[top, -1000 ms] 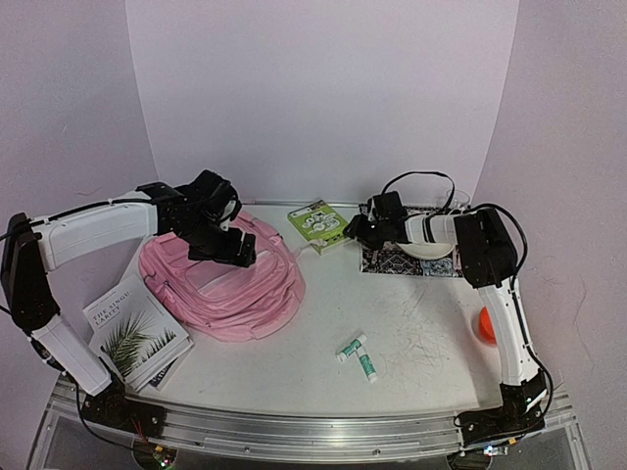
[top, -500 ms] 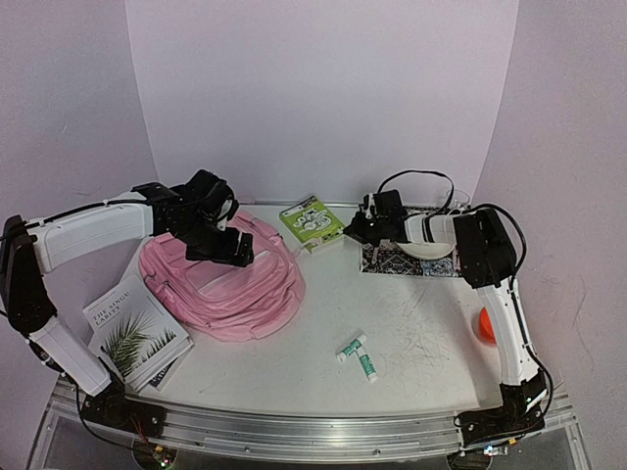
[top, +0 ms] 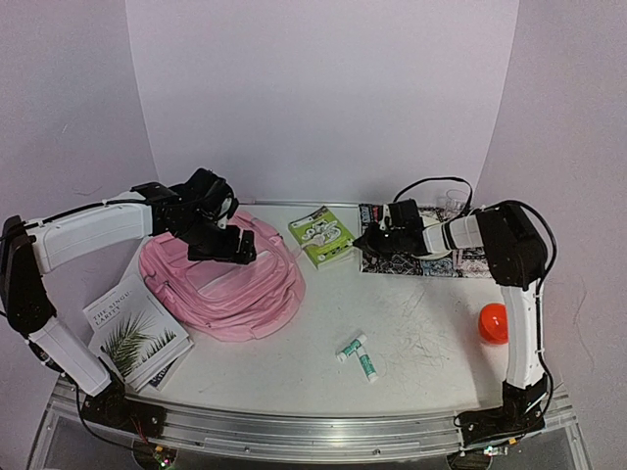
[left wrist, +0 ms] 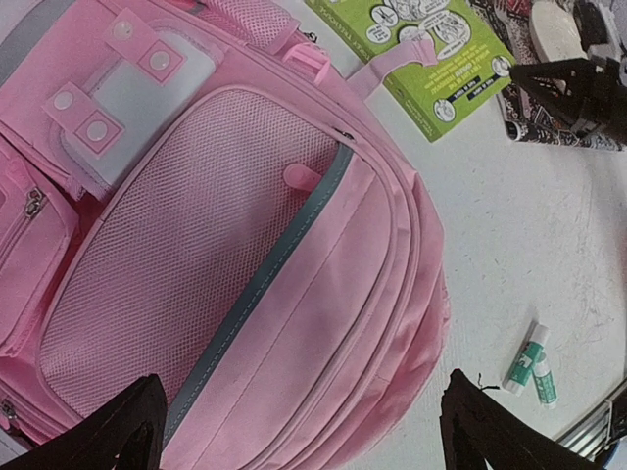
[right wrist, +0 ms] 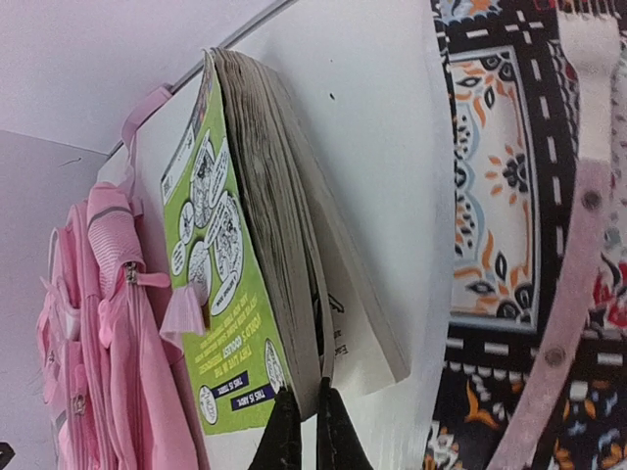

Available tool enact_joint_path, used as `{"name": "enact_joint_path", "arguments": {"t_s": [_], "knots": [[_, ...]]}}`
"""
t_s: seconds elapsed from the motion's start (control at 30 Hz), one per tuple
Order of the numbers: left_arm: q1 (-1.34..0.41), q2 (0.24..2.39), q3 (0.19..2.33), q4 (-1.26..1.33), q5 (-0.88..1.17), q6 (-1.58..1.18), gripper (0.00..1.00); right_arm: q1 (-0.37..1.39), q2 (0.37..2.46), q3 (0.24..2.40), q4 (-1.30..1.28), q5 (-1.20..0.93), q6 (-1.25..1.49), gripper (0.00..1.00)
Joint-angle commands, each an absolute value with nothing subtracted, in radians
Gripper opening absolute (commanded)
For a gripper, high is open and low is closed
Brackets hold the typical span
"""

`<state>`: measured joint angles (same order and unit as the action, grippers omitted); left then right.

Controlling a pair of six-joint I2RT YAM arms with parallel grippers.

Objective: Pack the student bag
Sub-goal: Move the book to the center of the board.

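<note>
From above, I see the student bag lying at the counter's left between a palm-cover book and a green book; on the left wrist view, my left claw gapes wide and empty over it; on the right wrist view, my right claw is pinched tight on that green book's edge.

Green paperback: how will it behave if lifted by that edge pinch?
Likely floppy: the green paperback is thick with soft covers, and the right gripper seems shut on only the cover and a few leaves, so the block may sag or fan open. Probably heavy for so thin a pinch; it could slip. Once laid flat again, it should slide rather than tip.
</note>
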<state>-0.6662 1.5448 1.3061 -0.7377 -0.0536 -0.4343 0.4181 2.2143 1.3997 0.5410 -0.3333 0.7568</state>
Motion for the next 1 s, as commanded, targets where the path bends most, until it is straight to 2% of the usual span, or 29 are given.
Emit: {"name": "enact_joint_path", "arguments": {"t_s": [0.0, 0.47, 0.97], "knots": [[-0.66, 1.545, 1.333, -0.685, -0.009, -0.513, 0.99, 0.445, 2.048, 1.283, 0.58, -0.338, 0.832, 0.0], [-0.661, 1.551, 1.221, -0.435, 0.203, -0.825, 0.95, 0.617, 1.705, 0.904, 0.587, -0.173, 1.051, 0.0], [-0.693, 1.553, 1.088, -0.216, 0.262, -1.008, 0.95, 0.669, 1.519, 0.845, 0.627, -0.195, 1.185, 0.0]]}}
